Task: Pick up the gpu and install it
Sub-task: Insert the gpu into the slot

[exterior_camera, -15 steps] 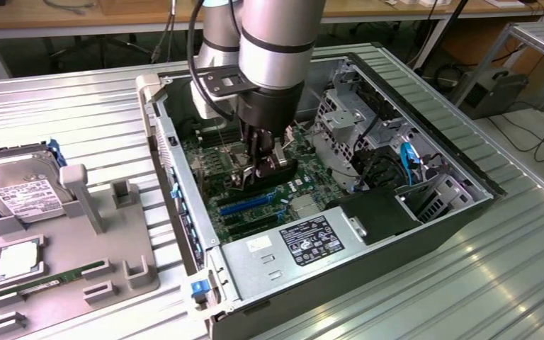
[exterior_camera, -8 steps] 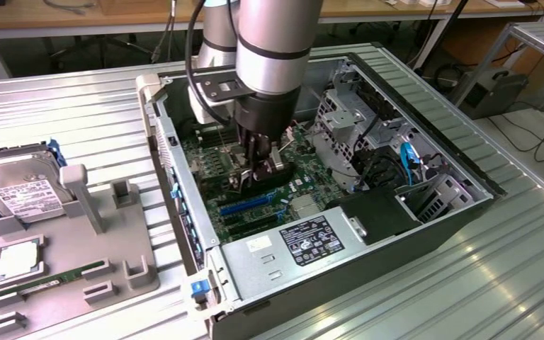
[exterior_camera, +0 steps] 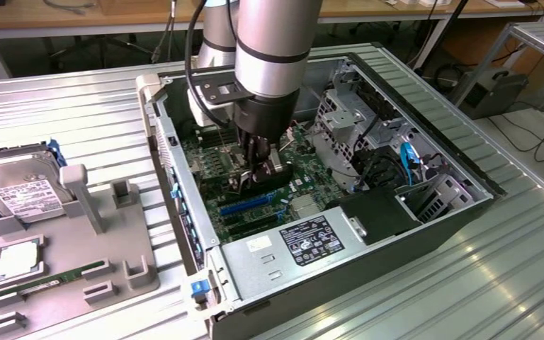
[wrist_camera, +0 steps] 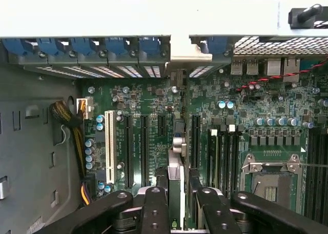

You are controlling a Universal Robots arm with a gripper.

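Black two-fingered gripper (exterior_camera: 258, 168) down inside open grey computer case (exterior_camera: 159, 120), jaws clamped on thin dark gpu (wrist_camera: 175, 175) with silver bracket, card standing edge-on over green motherboard (wrist_camera: 154, 105) slots, silver hard drive (exterior_camera: 22, 188) and green RAM stick (exterior_camera: 50, 278) on grey tray (exterior_camera: 102, 241) at the exterior view's left

I'm down inside the case (exterior_camera: 376, 255): drive cage (exterior_camera: 343, 117) tight on the exterior view's right, rear wall (exterior_camera: 163, 142) on its left, bare slots (wrist_camera: 144, 141) flanking my card (wrist_camera: 175, 185).
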